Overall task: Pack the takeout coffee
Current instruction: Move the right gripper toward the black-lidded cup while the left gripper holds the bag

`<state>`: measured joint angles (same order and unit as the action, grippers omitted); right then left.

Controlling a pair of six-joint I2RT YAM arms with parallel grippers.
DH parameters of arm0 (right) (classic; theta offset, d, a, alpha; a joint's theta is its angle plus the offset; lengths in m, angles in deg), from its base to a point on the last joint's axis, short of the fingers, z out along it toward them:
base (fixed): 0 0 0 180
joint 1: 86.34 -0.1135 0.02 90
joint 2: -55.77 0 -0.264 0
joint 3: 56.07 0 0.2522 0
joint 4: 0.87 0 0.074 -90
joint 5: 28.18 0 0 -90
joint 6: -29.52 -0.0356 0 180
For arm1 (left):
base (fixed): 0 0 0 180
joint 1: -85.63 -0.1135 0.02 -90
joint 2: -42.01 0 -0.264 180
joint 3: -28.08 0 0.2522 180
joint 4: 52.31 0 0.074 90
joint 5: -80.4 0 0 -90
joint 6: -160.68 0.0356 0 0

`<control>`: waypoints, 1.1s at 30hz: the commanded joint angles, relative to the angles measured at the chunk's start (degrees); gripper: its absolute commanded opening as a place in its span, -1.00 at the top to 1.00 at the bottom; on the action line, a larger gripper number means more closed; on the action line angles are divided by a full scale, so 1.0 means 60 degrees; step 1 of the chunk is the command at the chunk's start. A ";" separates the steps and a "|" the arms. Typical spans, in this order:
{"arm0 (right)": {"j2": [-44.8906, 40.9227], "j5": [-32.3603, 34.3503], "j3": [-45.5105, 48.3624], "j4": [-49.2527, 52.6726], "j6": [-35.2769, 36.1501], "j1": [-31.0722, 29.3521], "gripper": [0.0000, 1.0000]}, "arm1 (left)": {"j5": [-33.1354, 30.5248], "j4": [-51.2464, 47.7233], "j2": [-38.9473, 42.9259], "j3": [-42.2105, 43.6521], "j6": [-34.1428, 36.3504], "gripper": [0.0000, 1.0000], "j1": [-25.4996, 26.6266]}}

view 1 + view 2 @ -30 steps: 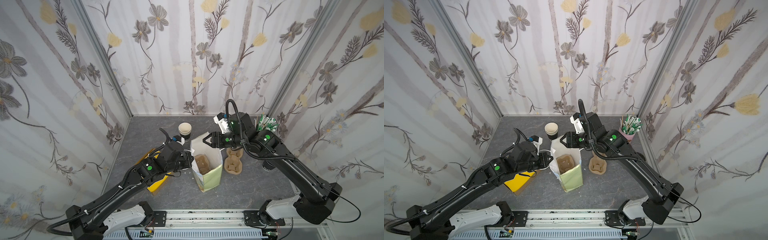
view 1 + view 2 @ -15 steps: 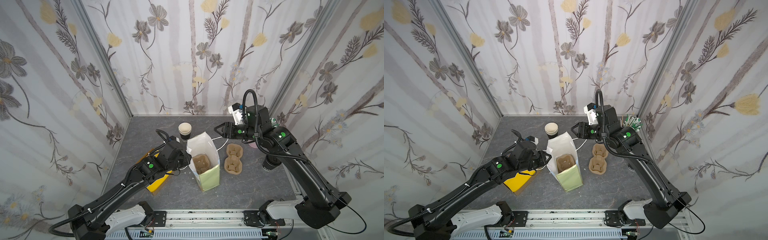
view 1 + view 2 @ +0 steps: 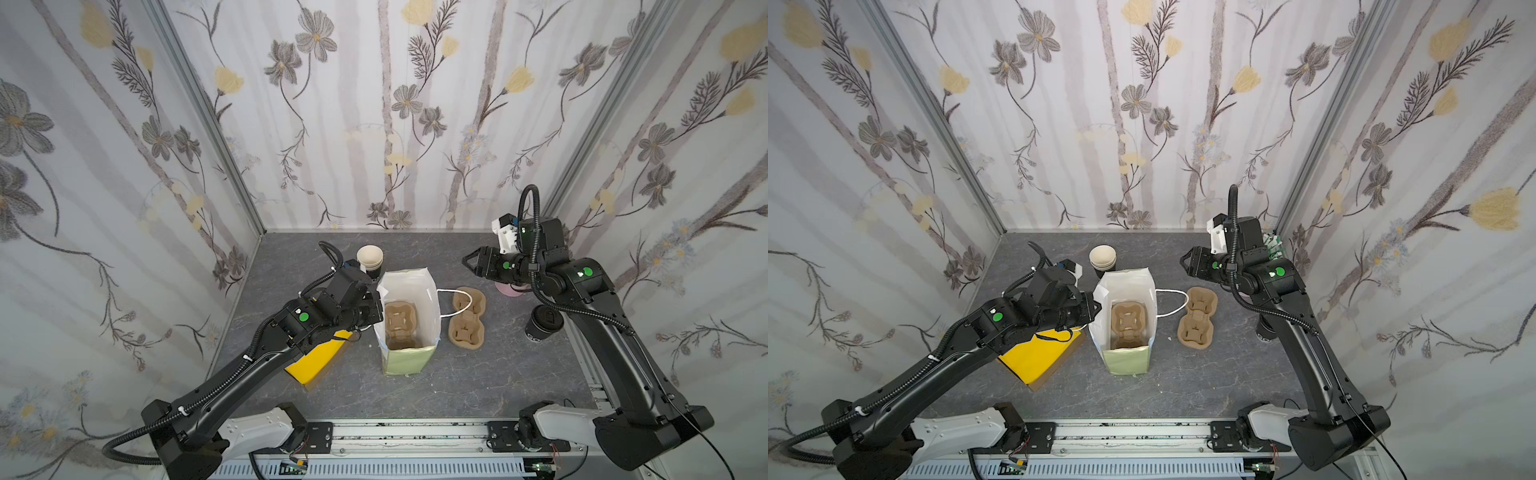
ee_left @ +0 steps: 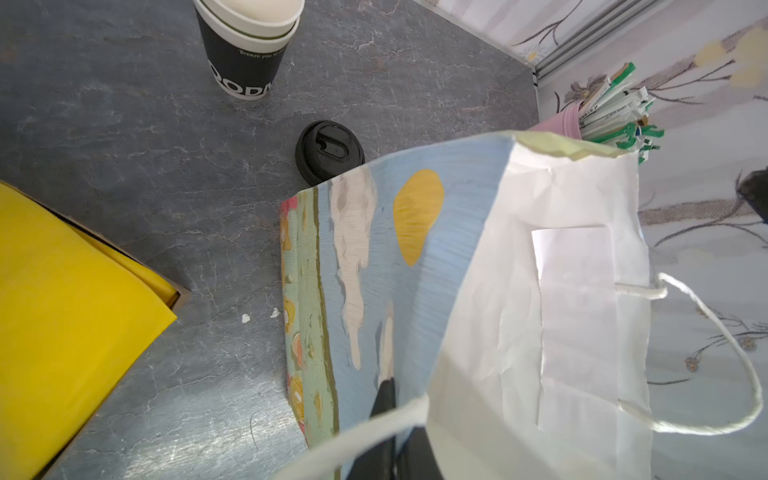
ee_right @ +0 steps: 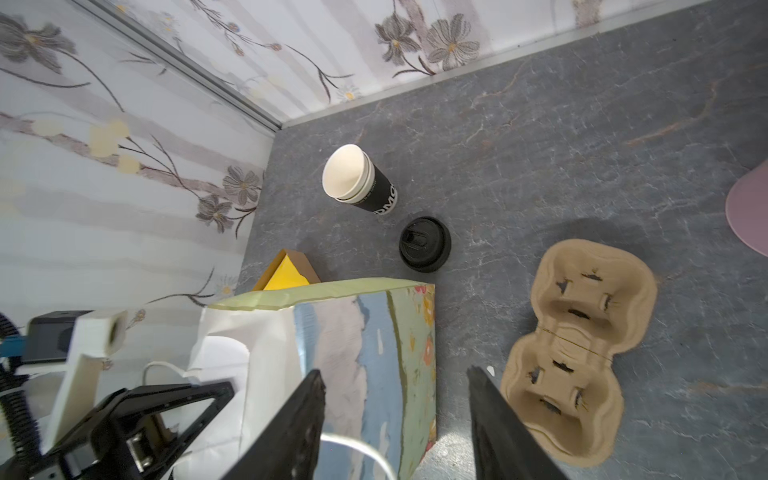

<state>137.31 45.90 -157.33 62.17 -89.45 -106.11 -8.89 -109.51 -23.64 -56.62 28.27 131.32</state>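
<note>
Left wrist view is showing the left hand (image 4: 390, 415) clenching the paper bag (image 4: 415, 270) by its rim; right hand (image 5: 394, 374) is hanging released over the bench (image 5: 540, 124). In a top view the lidded takeout coffee (image 3: 544, 326) is standing well apart from the bag, beside the right arm (image 3: 606, 332)

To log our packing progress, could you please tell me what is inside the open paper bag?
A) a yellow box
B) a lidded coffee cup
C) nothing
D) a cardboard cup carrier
D: in both top views a brown cardboard cup carrier sits at the bottom of the open paper bag, while the lidded coffee cup stands outside it, off to the right.
</note>
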 commanded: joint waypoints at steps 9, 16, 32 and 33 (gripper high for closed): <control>-0.0034 0.0383 0.0942 -0.0039 0.0637 0.0579 -0.11 | -0.0619 -0.0722 0.0074 -0.1074 0.3084 1.00 0.0039; 0.0402 0.0159 0.0956 0.0123 0.0865 0.0947 -0.11 | -0.0311 -0.0714 -0.0196 -0.1324 0.3188 1.00 0.0044; 0.0117 0.1304 0.0777 0.1079 0.0996 0.2004 -0.16 | 0.0686 0.0042 -0.0750 -0.1169 0.0807 1.00 0.0017; 0.0027 0.1305 0.0813 0.1177 0.1040 0.2252 -0.21 | 0.0746 0.0174 -0.0727 -0.1099 0.0556 1.00 0.0016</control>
<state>138.25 50.64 -152.74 67.55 -84.34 -94.42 -5.61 -112.13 -28.23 -63.74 37.17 131.52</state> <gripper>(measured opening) 0.593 0.050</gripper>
